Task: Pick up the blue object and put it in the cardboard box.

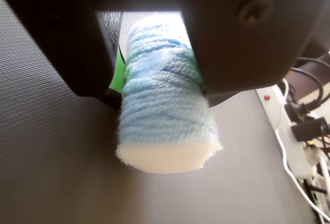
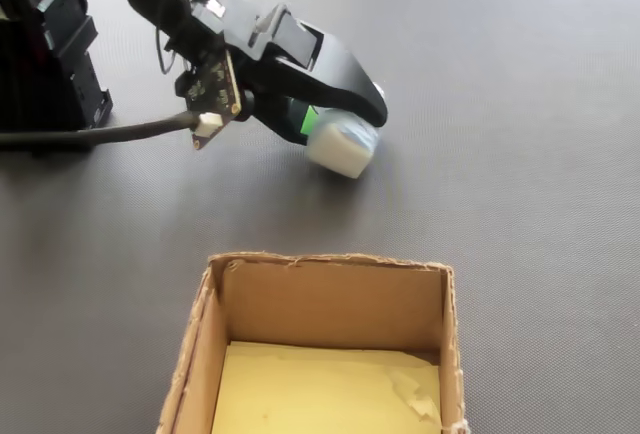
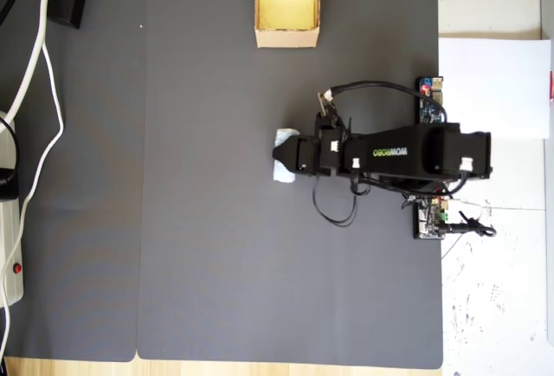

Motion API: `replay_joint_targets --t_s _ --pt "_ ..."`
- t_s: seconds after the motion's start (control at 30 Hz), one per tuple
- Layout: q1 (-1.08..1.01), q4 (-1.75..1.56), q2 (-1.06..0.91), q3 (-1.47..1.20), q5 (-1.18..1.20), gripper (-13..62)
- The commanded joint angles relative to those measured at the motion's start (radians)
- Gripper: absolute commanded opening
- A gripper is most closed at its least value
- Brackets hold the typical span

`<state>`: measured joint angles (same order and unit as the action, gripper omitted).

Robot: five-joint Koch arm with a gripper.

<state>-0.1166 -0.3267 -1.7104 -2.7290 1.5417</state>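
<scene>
So my setup sits on a big dark grey mat [image 3: 216, 246] with a fine woven texture, and it covers most of the overhead view. Under it there's a light wooden tabletop [image 3: 78, 366] peeking out along the top and bottom edges. On the right side of the overhead view I've got a white surface [image 3: 498, 307] with little dark specks on it, plus a plain white sheet of paper [image 3: 493, 88]. Over on the left edge there's a white power strip [image 3: 10, 246] with a red switch, and white cables [image 3: 39, 64] snaking across the mat. Lighting is bright and even, soft shadows only.
</scene>
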Motion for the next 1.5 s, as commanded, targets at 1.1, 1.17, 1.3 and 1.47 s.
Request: replay_joint_targets --t_s 1.1,1.17,1.3,1.47 --pt "-0.321 0.011 -0.647 -0.12 -0.037 5.2" --pt "-0.345 0.031 -0.647 -0.091 -0.055 5.2" --pt "-0.42 0.077 -0.638 -0.021 -0.074 5.2" --pt "-0.457 0.104 -0.595 0.048 -0.084 5.2"
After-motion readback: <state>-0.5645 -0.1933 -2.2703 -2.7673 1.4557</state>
